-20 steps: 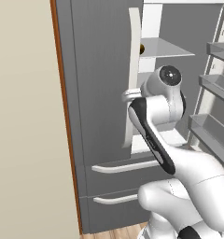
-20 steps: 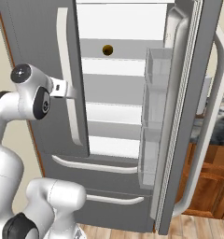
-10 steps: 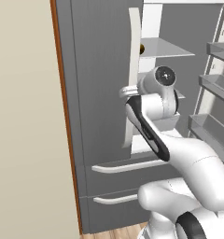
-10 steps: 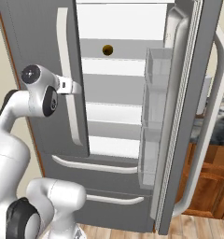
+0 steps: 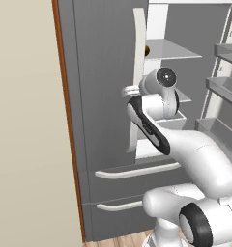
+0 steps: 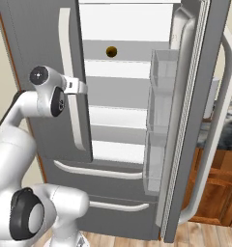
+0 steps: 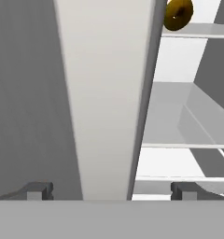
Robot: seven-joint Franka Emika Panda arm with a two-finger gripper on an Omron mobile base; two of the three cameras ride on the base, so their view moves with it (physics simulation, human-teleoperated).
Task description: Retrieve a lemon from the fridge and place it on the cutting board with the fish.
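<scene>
The lemon (image 6: 111, 51) sits on an upper shelf (image 5: 173, 49) inside the fridge (image 6: 36, 72), above the claw (image 7: 111, 190) and deeper in than it. In the hand view the lemon (image 7: 178, 14) shows at the top, beyond the right finger's side, resting on the front of a clear shelf (image 7: 198, 30).

The claw is released, its fingers (image 7: 39, 190) spread wide and grasping nothing. Between them, straight ahead, runs the long white handle (image 7: 104, 98) of the shut left door (image 5: 101, 87); whether the fingers touch it cannot be told. In the left base view the claw (image 5: 130, 90) is at that handle (image 5: 138, 48), about halfway down its length.

To the claw's right the fridge stands open, with white shelves (image 6: 119, 116) stepping down below the lemon. Further right, the open right door (image 6: 195, 120) swings out, carrying clear bins (image 6: 161, 111) and its own curved handle (image 6: 217, 130). Below the claw lie two drawers (image 5: 132, 193) with white handles (image 5: 137, 170).

Beyond the open door, to the far right, wooden cabinets (image 6: 219, 188) show. A beige wall (image 5: 26, 120) stands to the left of the fridge.
</scene>
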